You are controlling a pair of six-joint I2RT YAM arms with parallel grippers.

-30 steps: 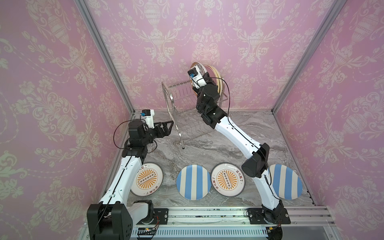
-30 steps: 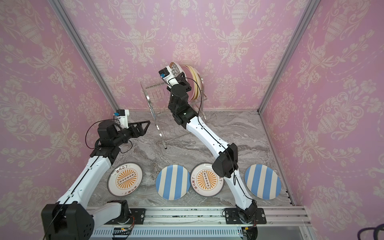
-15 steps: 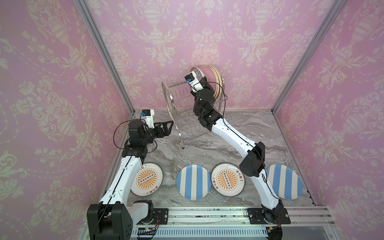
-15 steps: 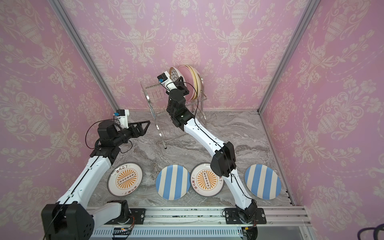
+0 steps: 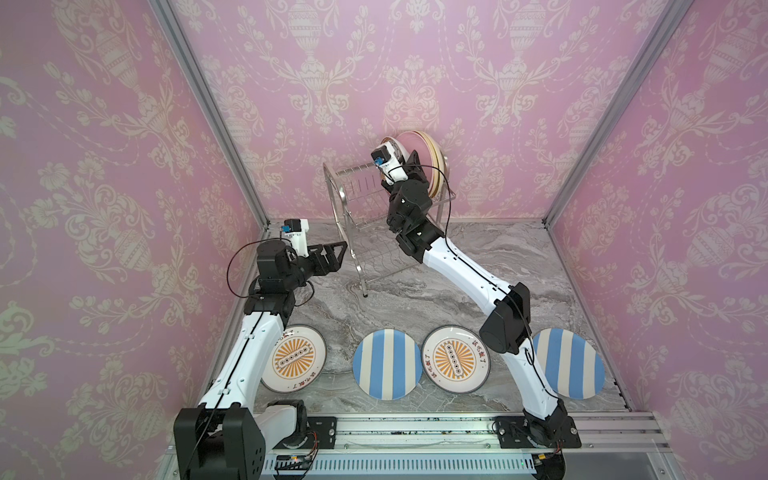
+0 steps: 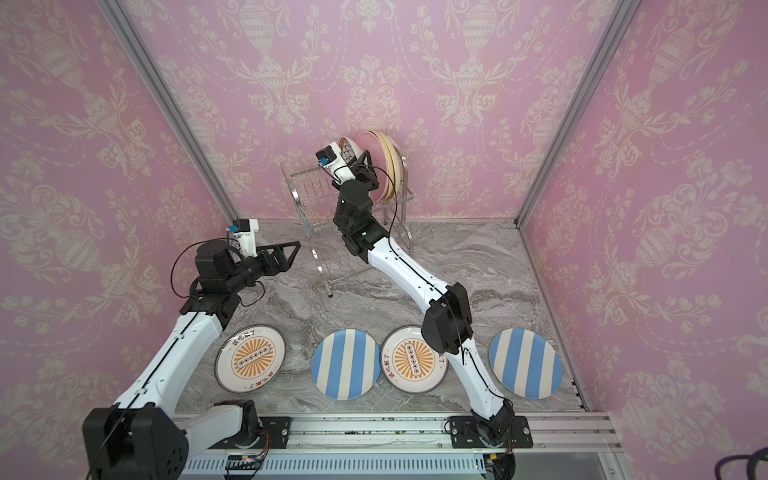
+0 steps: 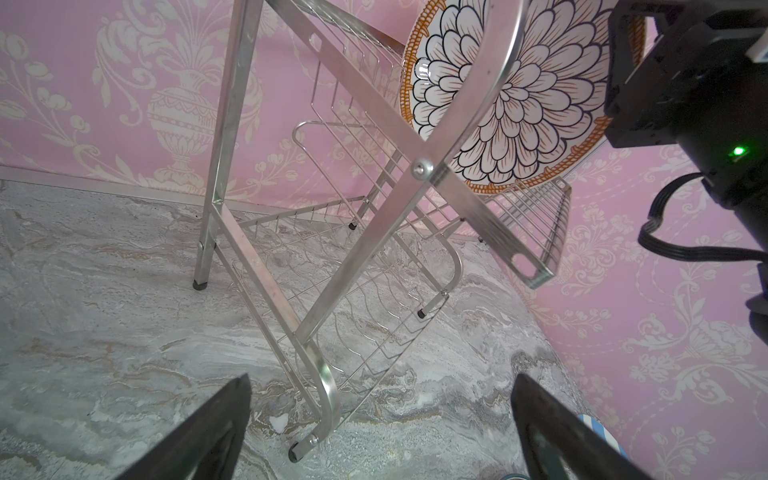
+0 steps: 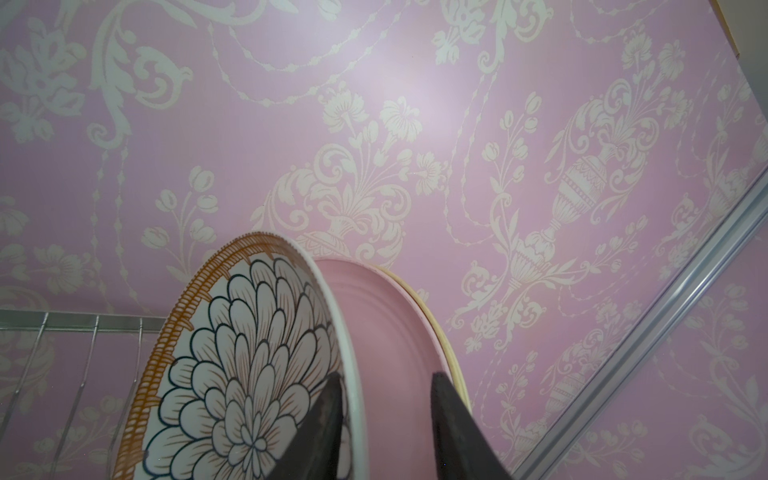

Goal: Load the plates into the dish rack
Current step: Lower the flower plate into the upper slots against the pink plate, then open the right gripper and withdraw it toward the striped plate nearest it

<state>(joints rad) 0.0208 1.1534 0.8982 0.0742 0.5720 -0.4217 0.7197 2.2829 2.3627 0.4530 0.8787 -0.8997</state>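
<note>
The silver dish rack (image 5: 357, 195) (image 6: 307, 191) (image 7: 374, 232) stands at the back wall. In its upper tier the petal-patterned plate (image 7: 519, 104) (image 8: 249, 374) stands on edge beside a pink plate (image 8: 386, 324) (image 6: 370, 143) and a yellow-rimmed one (image 8: 419, 307). My right gripper (image 8: 386, 376) (image 5: 413, 160) is open astride the petal plate's rim, with a gap to the far finger. Two sunburst plates (image 5: 295, 357) (image 5: 455, 359) and two striped plates (image 5: 387, 363) (image 5: 575, 363) lie flat along the table's front. My left gripper (image 7: 382, 378) (image 5: 343, 249) hovers open and empty near the rack's front leg.
Pink patterned walls close in the marble table (image 5: 478, 249) on three sides. The right arm's elbow (image 5: 505, 324) hangs over the gap between the right sunburst plate and the right striped plate. The rack's lower wavy shelf (image 7: 365, 316) holds nothing.
My right gripper's jaws have parted from the petal plate's rim, and the plate stands in the rack's upper tier. The left arm has not moved.
</note>
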